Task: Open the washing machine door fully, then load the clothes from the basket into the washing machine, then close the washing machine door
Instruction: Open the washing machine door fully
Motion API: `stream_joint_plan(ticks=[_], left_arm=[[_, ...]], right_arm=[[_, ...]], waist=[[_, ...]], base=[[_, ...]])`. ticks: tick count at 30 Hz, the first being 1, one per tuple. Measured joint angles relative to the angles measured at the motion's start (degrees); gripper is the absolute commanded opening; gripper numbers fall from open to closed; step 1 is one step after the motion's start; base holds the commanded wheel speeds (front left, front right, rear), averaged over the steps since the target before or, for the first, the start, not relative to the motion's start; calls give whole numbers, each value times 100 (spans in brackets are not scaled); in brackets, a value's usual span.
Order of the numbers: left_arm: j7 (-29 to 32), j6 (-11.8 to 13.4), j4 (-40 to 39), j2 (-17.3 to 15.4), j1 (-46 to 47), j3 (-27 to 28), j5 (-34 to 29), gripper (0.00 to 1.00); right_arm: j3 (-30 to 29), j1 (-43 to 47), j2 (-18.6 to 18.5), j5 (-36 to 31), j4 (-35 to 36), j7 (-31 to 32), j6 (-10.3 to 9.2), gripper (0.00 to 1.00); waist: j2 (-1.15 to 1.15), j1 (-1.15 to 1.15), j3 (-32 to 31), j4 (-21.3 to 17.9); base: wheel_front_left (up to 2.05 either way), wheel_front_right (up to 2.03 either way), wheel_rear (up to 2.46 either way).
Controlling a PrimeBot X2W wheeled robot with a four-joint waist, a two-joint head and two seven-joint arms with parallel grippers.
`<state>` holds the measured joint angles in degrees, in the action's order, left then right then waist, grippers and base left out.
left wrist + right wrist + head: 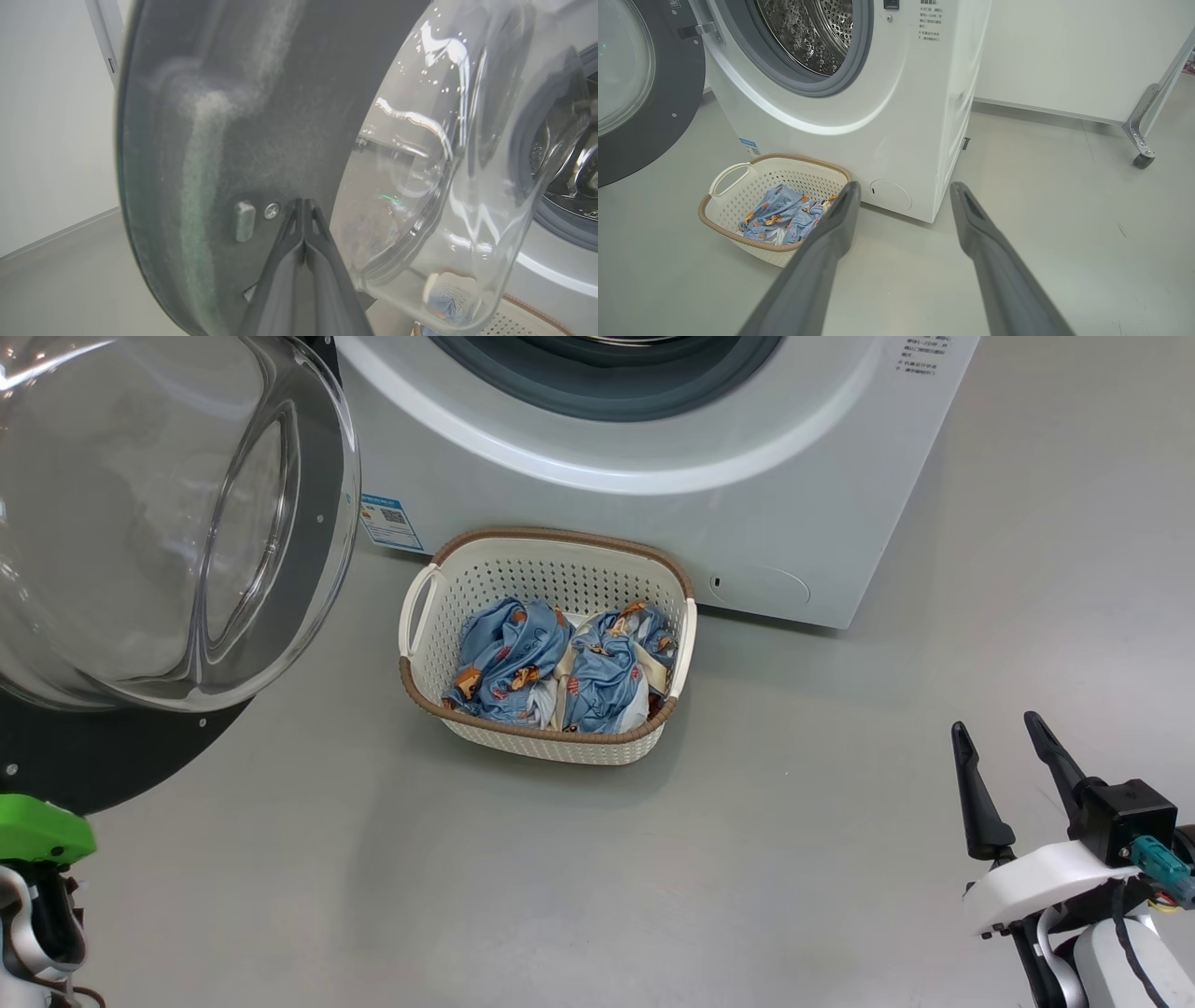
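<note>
The washing machine door (93, 756) hangs open at the left, its glass bowl (140, 523) bulging toward me. My left gripper (303, 201) is shut with nothing between its fingers, tips against the door's black inner ring (280, 116) next to a screw. The washing machine (747, 504) stands behind the basket (560, 579), whose blue printed clothes (560, 663) lie bunched inside. My right gripper (995, 722) hovers open and empty at the lower right, well away from the basket. The right wrist view shows its gripper (906, 186), the basket (794, 177), the clothes (784, 219) and the steel drum (812, 32).
Grey floor spreads around the basket and to the right of the machine. A metal frame leg with a caster (1141, 158) stands at the far right by a white wall. The green part of my left arm (37, 831) sits under the door's lower edge.
</note>
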<state>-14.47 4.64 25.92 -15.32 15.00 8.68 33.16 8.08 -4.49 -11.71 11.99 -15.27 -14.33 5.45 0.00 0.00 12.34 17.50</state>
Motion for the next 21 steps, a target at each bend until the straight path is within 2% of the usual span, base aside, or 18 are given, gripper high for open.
stream_joint_plan(ticks=[15, 21], left_arm=[[-1, -18, -182, 140, 62, -9, -392, 0], [-4, -143, -402, 141, 46, -12, -620, 0]], right_arm=[[-57, -3, 75, 1, -120, 0, 0, 100], [-43, 4, 124, 1, -182, 0, 0, 100]], waist=[[0, 0, -216, -13], [0, 0, -405, -11]], base=[[0, 0, 0], [0, 0, 0]])
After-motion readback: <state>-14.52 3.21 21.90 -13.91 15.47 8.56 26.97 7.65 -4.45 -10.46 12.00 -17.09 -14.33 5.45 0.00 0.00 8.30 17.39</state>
